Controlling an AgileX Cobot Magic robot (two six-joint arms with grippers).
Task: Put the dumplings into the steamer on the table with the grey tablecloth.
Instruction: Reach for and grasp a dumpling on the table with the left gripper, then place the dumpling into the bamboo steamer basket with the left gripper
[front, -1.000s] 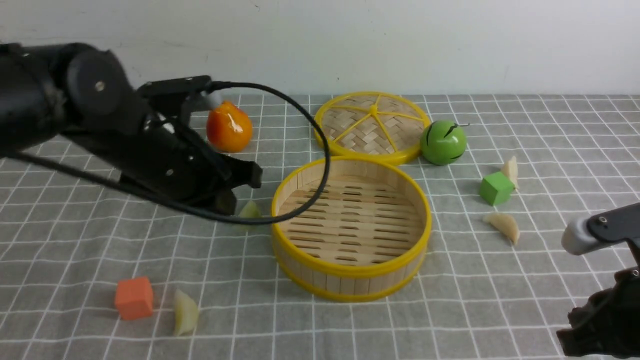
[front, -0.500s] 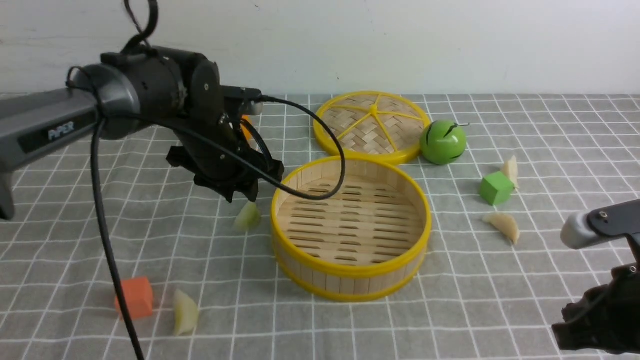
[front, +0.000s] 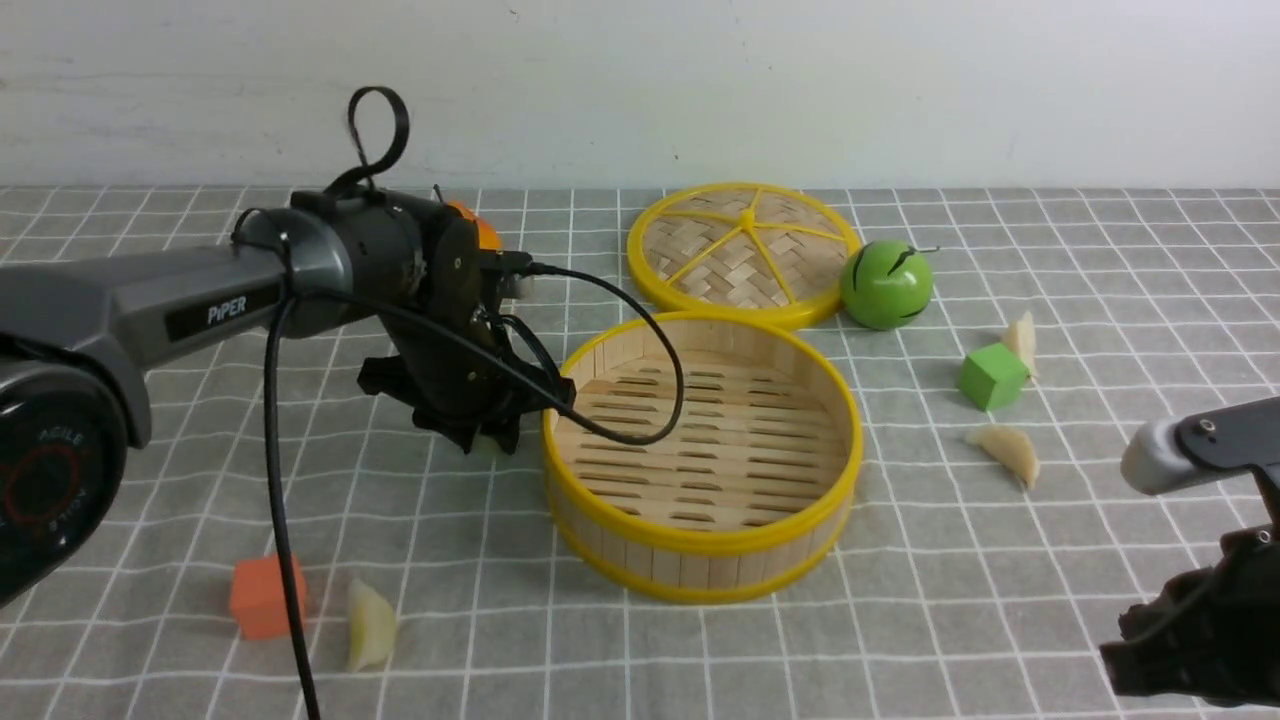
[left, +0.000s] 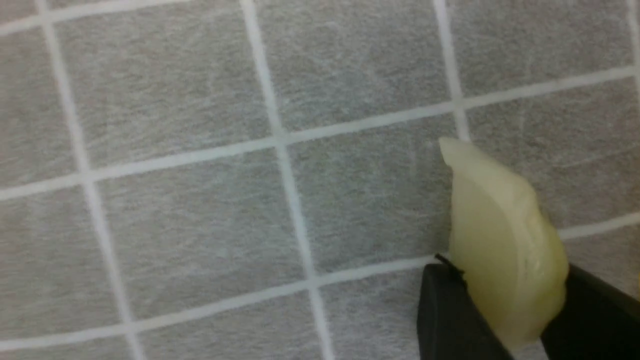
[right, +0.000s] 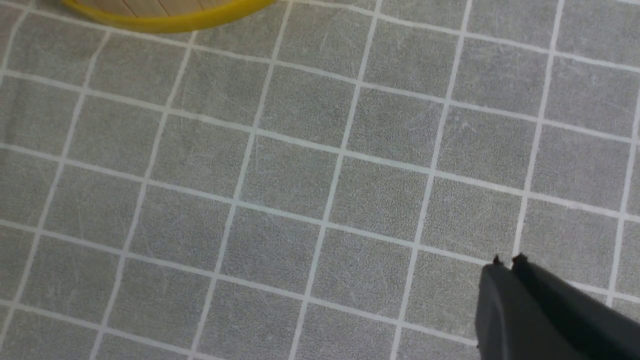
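Progress: steamer (front: 700, 545) empty, nothing in yet | left gripper (left: 505, 310) fingers clamped on one dumpling (left: 500, 240), low, just beside steamer's left wall | three dumplings (front: 370, 625) loose on cloth (front: 900, 620) | right gripper (right: 506, 260) fingers together, idle.

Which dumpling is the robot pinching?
The dumpling pinched in the left gripper, just left of the steamer. The other three lie loose on the cloth: one by the orange cube, two by the green cube.
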